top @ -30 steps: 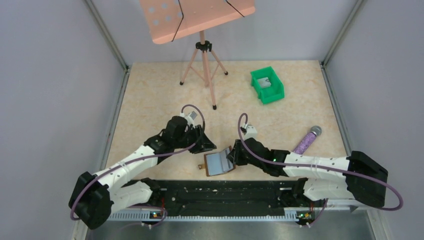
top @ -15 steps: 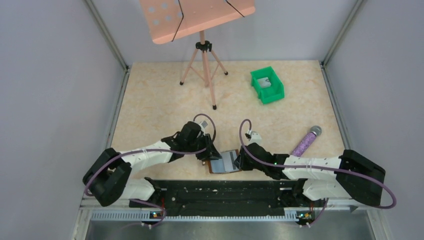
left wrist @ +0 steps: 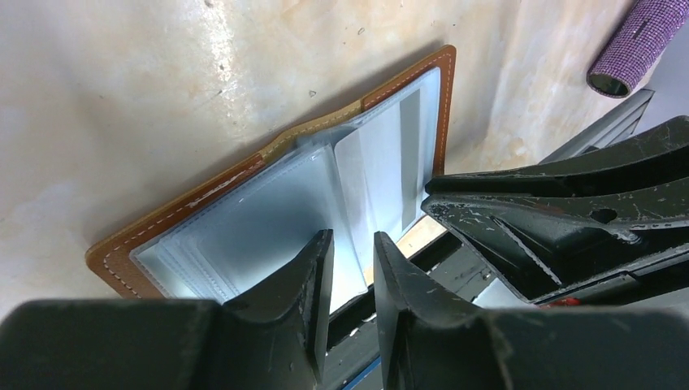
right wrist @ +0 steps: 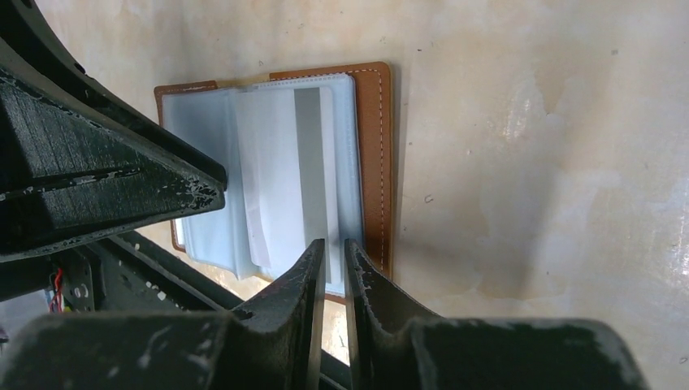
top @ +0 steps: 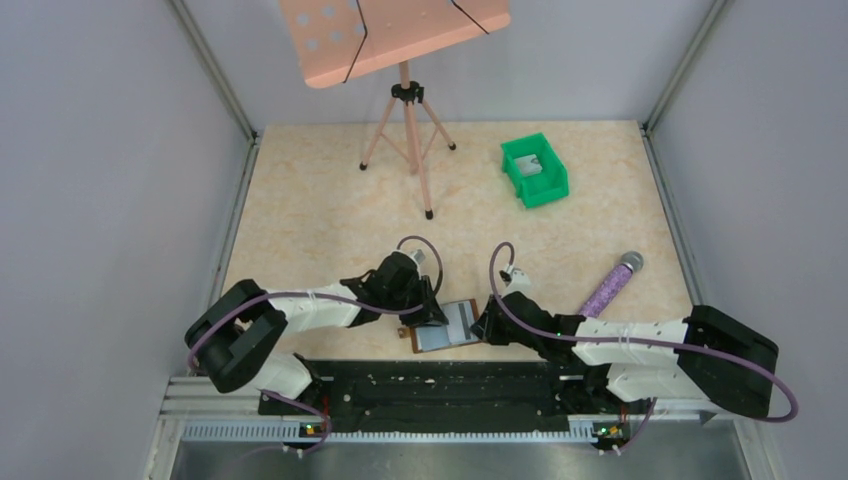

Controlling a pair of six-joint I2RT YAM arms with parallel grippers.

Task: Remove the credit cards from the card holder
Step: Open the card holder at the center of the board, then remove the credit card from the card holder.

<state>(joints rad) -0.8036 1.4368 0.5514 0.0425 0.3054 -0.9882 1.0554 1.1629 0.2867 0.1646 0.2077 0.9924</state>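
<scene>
The card holder point(top: 447, 326) lies open on the table by the near rail, brown leather with blue-grey panels. It also shows in the left wrist view point(left wrist: 244, 219) and the right wrist view point(right wrist: 372, 154). A light card with a grey stripe point(right wrist: 280, 171) sits in its right panel, also seen in the left wrist view point(left wrist: 382, 154). My left gripper point(top: 430, 314) is over the middle panels, jaws a narrow gap apart with nothing between them. My right gripper point(top: 486, 325) is at the right panel's edge, jaws almost together and empty. A grey card point(top: 533, 166) lies in the green bin.
The green bin point(top: 548, 186) stands at the back right. A purple glittery cylinder point(top: 612, 280) lies behind the right arm, and shows in the left wrist view point(left wrist: 638, 36). A pink music stand on a tripod point(top: 405, 110) stands at the back. The black rail point(top: 440, 385) runs just near of the holder.
The left arm has swung right and nearer, down onto the holder. The holder, tilted up a second ago, now lies flatter and slightly further right. The right gripper has shifted right.
</scene>
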